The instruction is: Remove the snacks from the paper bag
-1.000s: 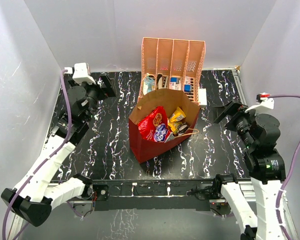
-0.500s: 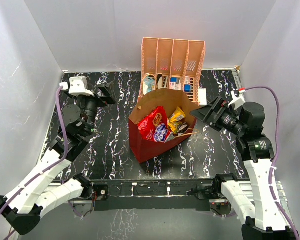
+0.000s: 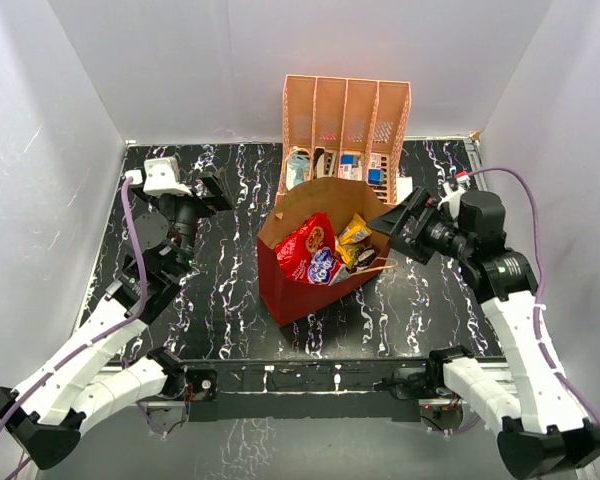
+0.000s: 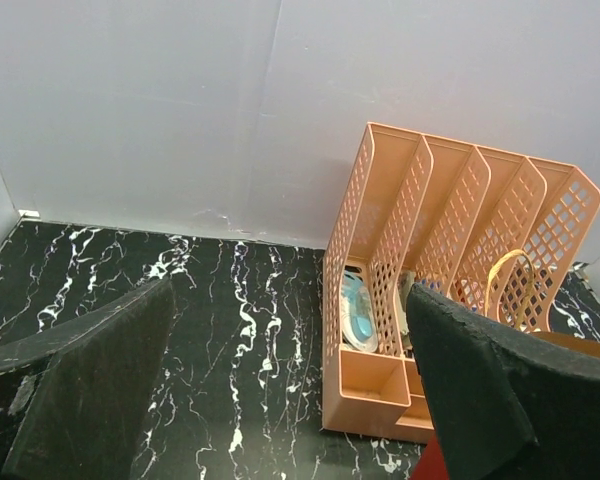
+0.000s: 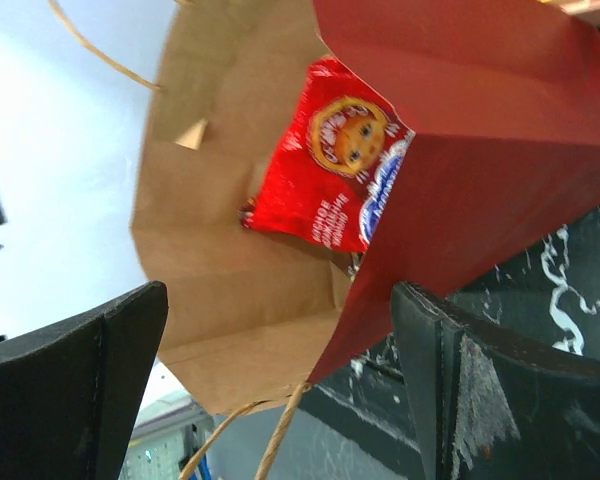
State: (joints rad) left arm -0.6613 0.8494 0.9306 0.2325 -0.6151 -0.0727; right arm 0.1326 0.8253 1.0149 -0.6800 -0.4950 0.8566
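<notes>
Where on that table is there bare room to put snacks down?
Bare table lies between the paper bag and the left arm, and along the bag's near side. Crowded: the rack right behind the bag, the right gripper beside it.

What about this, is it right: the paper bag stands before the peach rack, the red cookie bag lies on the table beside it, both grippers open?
One thing is wrong: the top external view shows the red cookie bag inside the paper bag. The bag does stand before the peach rack, and left gripper and right gripper are open.
</notes>
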